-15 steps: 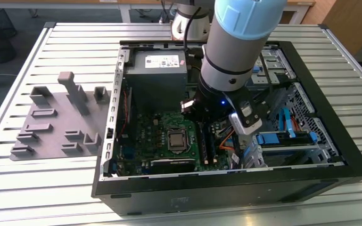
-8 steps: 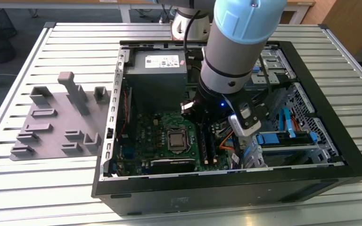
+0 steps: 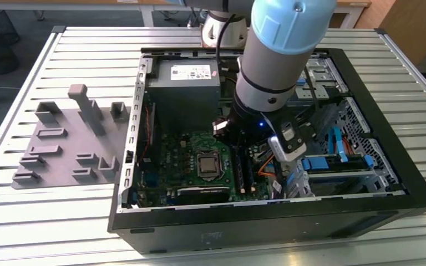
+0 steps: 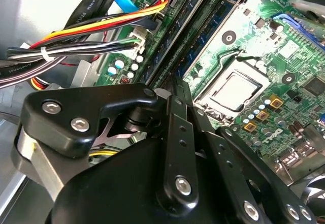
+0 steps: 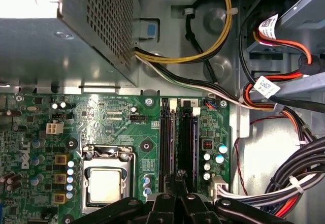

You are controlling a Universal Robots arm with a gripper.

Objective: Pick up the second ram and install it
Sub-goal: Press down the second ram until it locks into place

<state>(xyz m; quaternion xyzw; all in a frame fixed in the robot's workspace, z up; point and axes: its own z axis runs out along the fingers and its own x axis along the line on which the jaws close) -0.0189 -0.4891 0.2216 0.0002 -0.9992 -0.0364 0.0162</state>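
My gripper (image 5: 179, 176) is down inside the open computer case (image 3: 272, 213), over the green motherboard (image 5: 117, 117). Its black fingers are closed together, with their tips just above the two long memory slots (image 5: 177, 142). In the exterior view, dark sticks (image 3: 244, 167) stand in those slots right below the gripper (image 3: 244, 148). I cannot tell which of them is the second ram, nor whether the fingertips touch it. In the second wrist view, the gripper (image 4: 174, 87) points at the same slots (image 4: 177, 36).
The filled processor socket (image 5: 104, 183) lies beside the slots. A grey power supply (image 3: 183, 83) sits behind them. Bundled cables (image 5: 284, 183) and drive bays (image 3: 339, 160) crowd the other side. A grey holder plate (image 3: 65, 144) lies on the slatted table at the exterior view's left.
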